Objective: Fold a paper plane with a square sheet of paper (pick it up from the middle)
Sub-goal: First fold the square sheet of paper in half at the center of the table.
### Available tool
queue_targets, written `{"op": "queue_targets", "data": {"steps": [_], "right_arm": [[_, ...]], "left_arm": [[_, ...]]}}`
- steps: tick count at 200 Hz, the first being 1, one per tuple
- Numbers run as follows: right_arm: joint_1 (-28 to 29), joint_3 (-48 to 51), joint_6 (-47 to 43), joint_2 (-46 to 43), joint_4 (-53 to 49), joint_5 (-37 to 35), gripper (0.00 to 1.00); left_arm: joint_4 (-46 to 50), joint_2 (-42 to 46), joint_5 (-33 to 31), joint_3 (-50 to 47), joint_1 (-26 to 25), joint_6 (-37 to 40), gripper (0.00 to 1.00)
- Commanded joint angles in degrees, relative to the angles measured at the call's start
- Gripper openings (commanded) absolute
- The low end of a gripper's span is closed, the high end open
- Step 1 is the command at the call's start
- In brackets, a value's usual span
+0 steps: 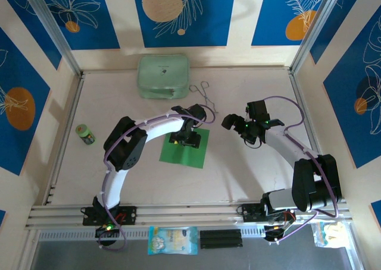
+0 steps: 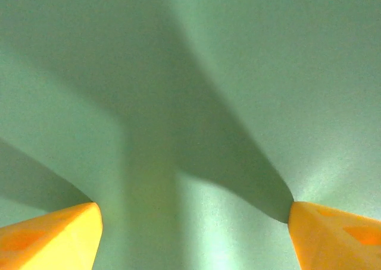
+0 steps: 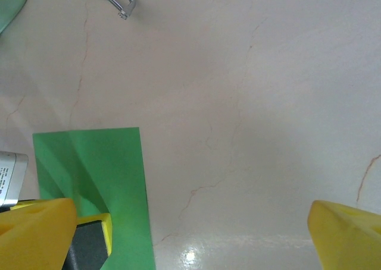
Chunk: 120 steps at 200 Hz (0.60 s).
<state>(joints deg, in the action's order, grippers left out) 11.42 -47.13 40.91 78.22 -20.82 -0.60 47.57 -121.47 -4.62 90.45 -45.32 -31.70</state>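
Top view: the thin bright green square sheet of paper [image 1: 191,156] lies flat on the pale worktop [image 1: 250,181]. The left gripper [image 1: 186,136] sits over its middle, probably for the centre pickup. The right gripper [image 1: 228,122] hangs just beside.
Left wrist view: jaws wide, orange fingertips [image 2: 53,234] close over green, nothing pinched.
Right wrist view: jaws wide over bare worktop, the sheet's corner at left.

The setting looks like a robotics lab test cell rather than a home. Two arms, the left arm [image 1: 114,181] and the right arm [image 1: 289,146], are bolted to aluminium rails [image 1: 190,213] at the near edge of a pale, veined table [image 1: 256,85]. Metal frame posts [image 1: 53,32] and walls hung with printed blue panels [image 1: 178,14] box it in. Loose props lie about: a mint case [image 1: 164,77] and wire tongs [image 1: 202,91].
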Motion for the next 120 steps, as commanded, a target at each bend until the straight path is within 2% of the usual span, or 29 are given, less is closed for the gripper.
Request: {"op": "queue_targets", "data": {"steps": [1, 60, 96, 120], "right_arm": [[-0.3, -1.23, -0.47, 0.61, -1.44, 0.86, 1.0], [-0.27, -1.23, -0.01, 0.54, -1.5, 0.78, 1.0], [-0.37, -1.16, -0.16, 0.02, -1.25, 1.04, 1.0], [-0.39, -0.77, 0.38, -0.51, -0.14, 2.19, 1.0]], "left_arm": [[1.03, -2.89, -1.21, -2.11, -0.45, -1.69, 0.81], [1.03, -1.7, -2.06, -2.33, -0.45, -2.12, 0.77], [-3.98, 2.97, -1.42, -5.79, -0.33, -3.13, 0.62], [-10.5, 7.5, 2.13, -10.8, 0.53, -3.7, 0.52]]}}
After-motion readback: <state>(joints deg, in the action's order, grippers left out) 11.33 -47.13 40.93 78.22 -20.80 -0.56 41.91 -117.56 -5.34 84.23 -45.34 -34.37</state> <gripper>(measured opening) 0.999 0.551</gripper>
